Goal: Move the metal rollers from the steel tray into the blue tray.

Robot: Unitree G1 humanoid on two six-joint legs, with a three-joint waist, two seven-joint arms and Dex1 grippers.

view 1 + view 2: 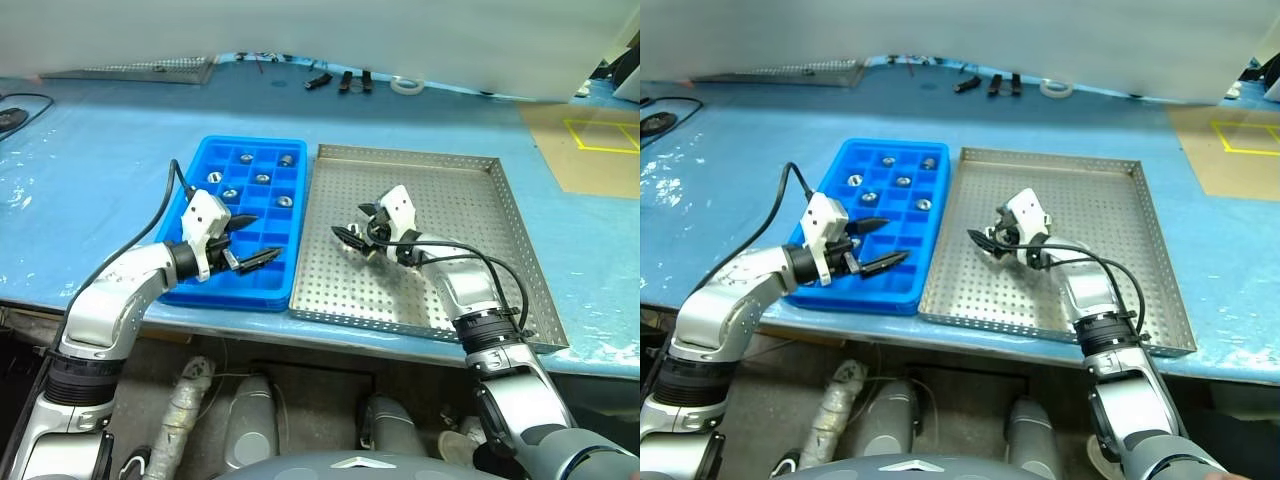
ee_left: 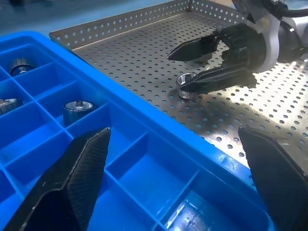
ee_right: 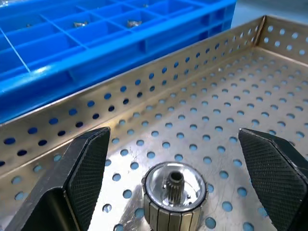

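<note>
Blue tray [image 1: 205, 285] and steel tray [image 1: 470, 200] lie side by side on a blue-covered table [image 1: 90, 180], blue tray on the robot's left, long edges touching or nearly so.

Six rollers [image 1: 262, 179] sit in the blue tray's far compartments, one per cell; near cells bare.

One roller [image 3: 173, 192] stands upright on the steel tray's perforated floor, in the part nearest the blue tray. Right wrist view shows a small toothed hub in its centre.

Right gripper [image 1: 358, 224] low over the steel tray, fingers spread wide, roller between them, neither finger touching it. Left wrist view shows one finger tip just above the roller [image 2: 187, 85].

Left gripper [image 1: 250, 240] hovers over the blue tray's near cells, fingers wide apart, holding nothing.

Small dark tools [image 1: 345, 80] and a tape roll [image 1: 406, 86] lie at the table's far edge.
</note>
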